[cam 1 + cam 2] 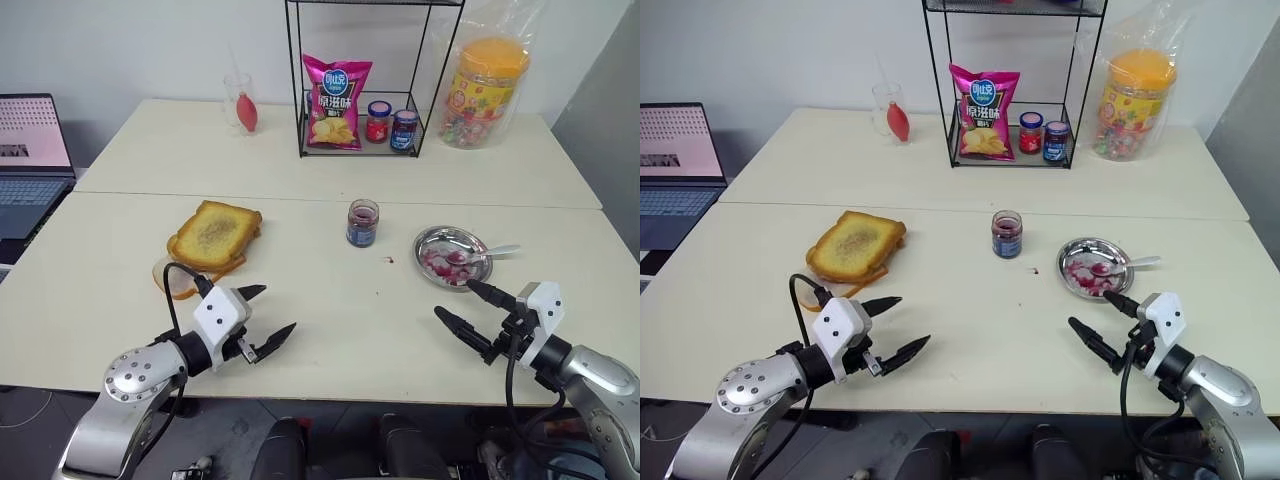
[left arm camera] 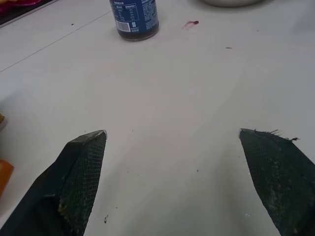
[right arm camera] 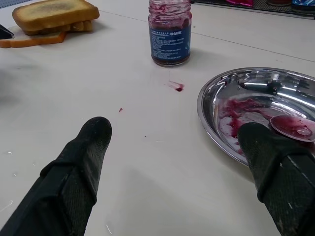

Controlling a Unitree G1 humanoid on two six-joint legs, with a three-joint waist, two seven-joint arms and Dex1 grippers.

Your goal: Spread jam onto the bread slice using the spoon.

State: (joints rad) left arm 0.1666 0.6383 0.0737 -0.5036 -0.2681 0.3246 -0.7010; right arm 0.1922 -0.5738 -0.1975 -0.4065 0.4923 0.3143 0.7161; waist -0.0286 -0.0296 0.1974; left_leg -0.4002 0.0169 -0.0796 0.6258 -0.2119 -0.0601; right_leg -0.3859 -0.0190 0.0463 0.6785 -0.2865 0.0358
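You had a chip bag (image 1: pixel 336 102) and two small jars (image 1: pixel 391 125) in the wire rack (image 1: pixel 300 90), a laptop (image 1: pixel 30 160) beside the worktop (image 1: pixel 340 340).

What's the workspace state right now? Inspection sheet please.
Surface: cream table, small jam drip near the open jar.
Job's things: bread slice stacked on other slices; spoon bowl in steel dish with jam smears.
Clutter: open jam jar; wire rack holding chip bag and two jars; cup; candy tub.
Grippers: left gripper and right gripper open, empty.
Cables: black cable at left wrist.
Surroundings: laptop at left.
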